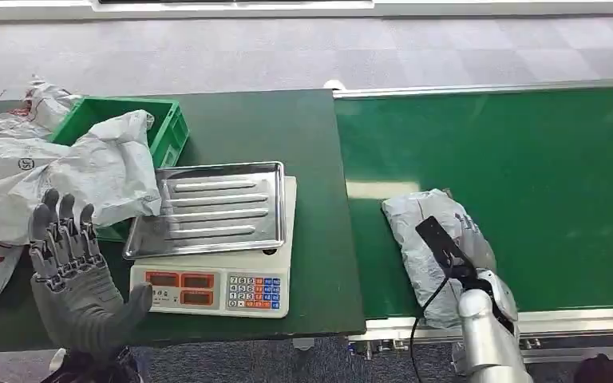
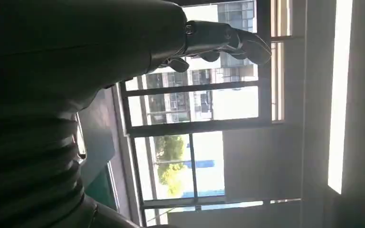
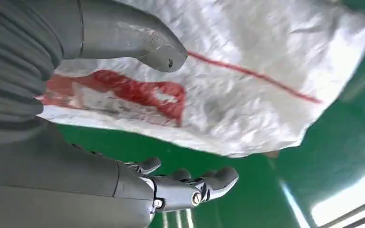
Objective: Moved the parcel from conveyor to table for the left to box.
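While the right hand (image 3: 171, 190) hovers spread and empty over it, the crumpled grey parcel (image 1: 435, 247), red-printed, lies on the green conveyor (image 1: 543, 175). Left hand (image 1: 68, 263) is raised, fingers apart. Grey bags (image 1: 104, 167) overfill the green box (image 1: 168, 128).

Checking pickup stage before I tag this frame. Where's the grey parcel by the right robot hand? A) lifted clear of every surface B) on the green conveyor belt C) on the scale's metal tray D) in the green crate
B: the grey parcel lies on the green conveyor belt, with the right robot hand open around its edge, thumb above and fingers below; the metal tray is bare.
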